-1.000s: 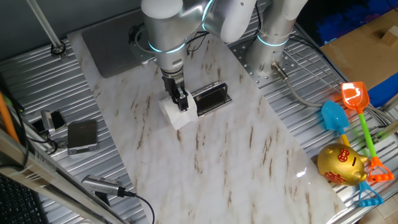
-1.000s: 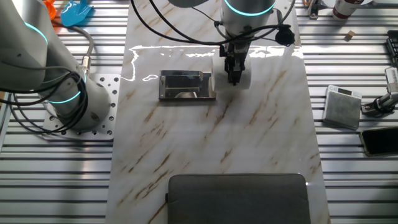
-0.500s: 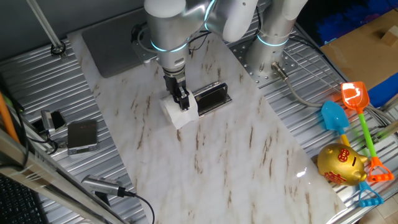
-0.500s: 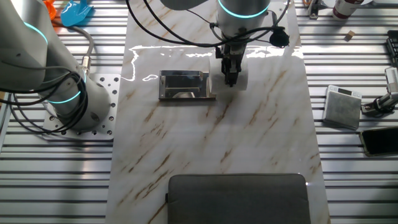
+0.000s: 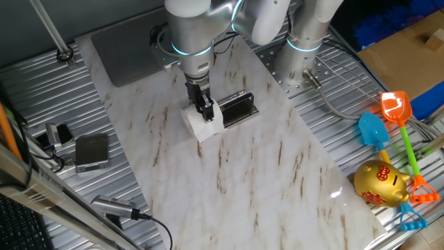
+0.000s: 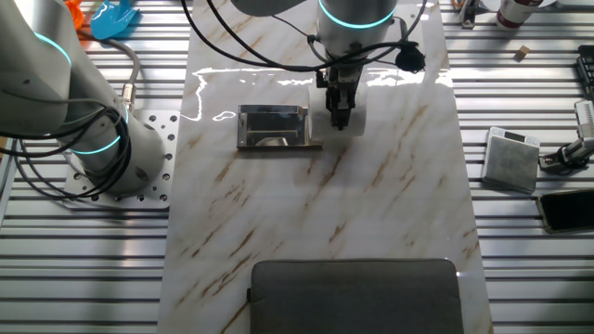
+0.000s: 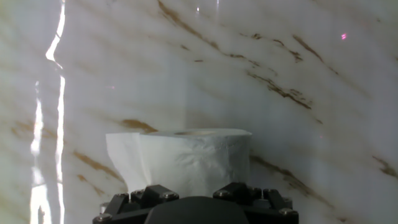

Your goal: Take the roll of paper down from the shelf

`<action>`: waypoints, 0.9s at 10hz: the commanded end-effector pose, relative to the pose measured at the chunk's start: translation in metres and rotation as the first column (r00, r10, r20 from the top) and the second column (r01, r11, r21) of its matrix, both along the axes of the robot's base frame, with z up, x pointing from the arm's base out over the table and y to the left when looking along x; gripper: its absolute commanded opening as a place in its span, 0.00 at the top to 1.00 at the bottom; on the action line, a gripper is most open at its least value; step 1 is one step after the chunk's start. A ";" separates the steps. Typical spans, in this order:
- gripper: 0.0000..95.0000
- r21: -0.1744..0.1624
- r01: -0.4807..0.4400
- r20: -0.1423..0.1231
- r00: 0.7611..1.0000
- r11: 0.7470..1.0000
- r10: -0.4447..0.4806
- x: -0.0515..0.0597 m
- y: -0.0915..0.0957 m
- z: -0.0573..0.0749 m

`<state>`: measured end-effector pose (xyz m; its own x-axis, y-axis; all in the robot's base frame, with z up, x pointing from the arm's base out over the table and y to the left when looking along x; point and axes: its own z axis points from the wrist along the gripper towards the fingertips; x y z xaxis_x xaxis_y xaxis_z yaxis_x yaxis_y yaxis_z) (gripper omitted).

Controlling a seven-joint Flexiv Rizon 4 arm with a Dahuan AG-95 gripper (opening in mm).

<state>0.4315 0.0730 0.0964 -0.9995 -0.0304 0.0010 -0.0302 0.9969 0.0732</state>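
Note:
The roll of paper [image 5: 202, 126] is a white toilet-paper roll held just beside the shelf [image 5: 236, 109], a small dark glossy rack with shiny metal edges on the marble table. My gripper [image 5: 206, 113] comes down from above and is shut on the roll. In the other fixed view the roll [image 6: 354, 112] sits right of the shelf [image 6: 274, 127], with the gripper [image 6: 339, 115] on it. The hand view shows the roll [image 7: 189, 158] between my fingers [image 7: 194, 193], a loose sheet hanging at its left, over the marble. I cannot tell whether it touches the table.
A large grey mat [image 5: 128, 48] lies at the far end of the table. A flat grey square box [image 5: 92, 151] sits on the metal slats at the left. A second arm's base [image 5: 305, 62], toy shovels [image 5: 395, 114] and a golden piggy bank [image 5: 380, 182] are at the right.
My gripper and the roll have shifted a little sideways, closer alongside the shelf. The shelf itself has not moved.

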 end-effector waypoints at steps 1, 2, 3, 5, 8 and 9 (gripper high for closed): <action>1.00 -0.001 0.005 -0.001 1.000 1.000 -0.005 -0.002 0.002 -0.001; 1.00 0.000 0.004 -0.001 1.000 1.000 -0.004 -0.003 0.002 -0.001; 1.00 -0.002 0.002 -0.001 1.000 1.000 -0.002 -0.004 0.002 -0.001; 1.00 -0.001 0.001 0.000 1.000 1.000 -0.001 -0.008 0.001 -0.002; 1.00 -0.002 0.002 0.000 1.000 1.000 -0.002 -0.015 0.000 -0.002; 1.00 -0.002 0.003 0.000 1.000 1.000 -0.003 -0.017 0.000 -0.002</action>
<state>0.4140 0.0728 0.0948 -0.9996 -0.0272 0.0008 -0.0270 0.9971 0.0707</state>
